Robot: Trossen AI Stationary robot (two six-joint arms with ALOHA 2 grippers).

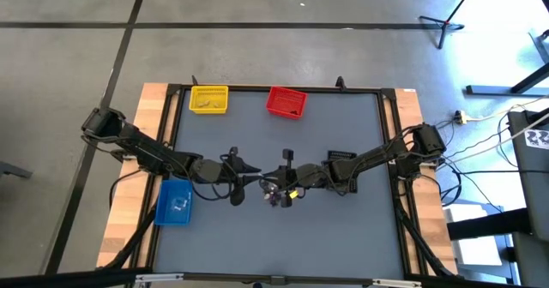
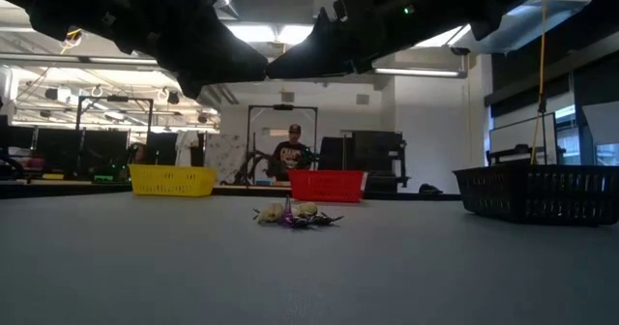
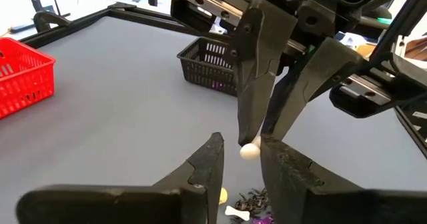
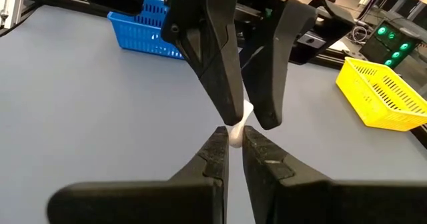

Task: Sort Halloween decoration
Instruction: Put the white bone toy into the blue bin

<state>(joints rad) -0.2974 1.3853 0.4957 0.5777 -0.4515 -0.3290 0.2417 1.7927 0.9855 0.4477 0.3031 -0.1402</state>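
Note:
The Halloween decoration is a small pile of tan, purple, dark and white trinkets (image 2: 295,215) lying on the grey table at its middle (image 1: 279,195). Both grippers meet tip to tip in the air above it. My right gripper (image 4: 235,144) is shut on one small white trinket (image 3: 249,151). My left gripper (image 3: 241,159) is open, with one finger on either side of that same trinket. I cannot tell whether its fingers touch it. My right gripper pinches the white trinket (image 4: 235,136) between its two fingertips, only at their free ends. The fingers come from the table's right, slanting slightly down. The trinket is lifted clear, well above the pile.
A yellow bin (image 1: 209,99) and a red bin (image 1: 286,102) stand at the far edge. A blue bin (image 1: 176,201) sits at the left under my left arm, and a black bin (image 3: 210,64) at the right. A person stands in the room beyond the table (image 2: 293,151).

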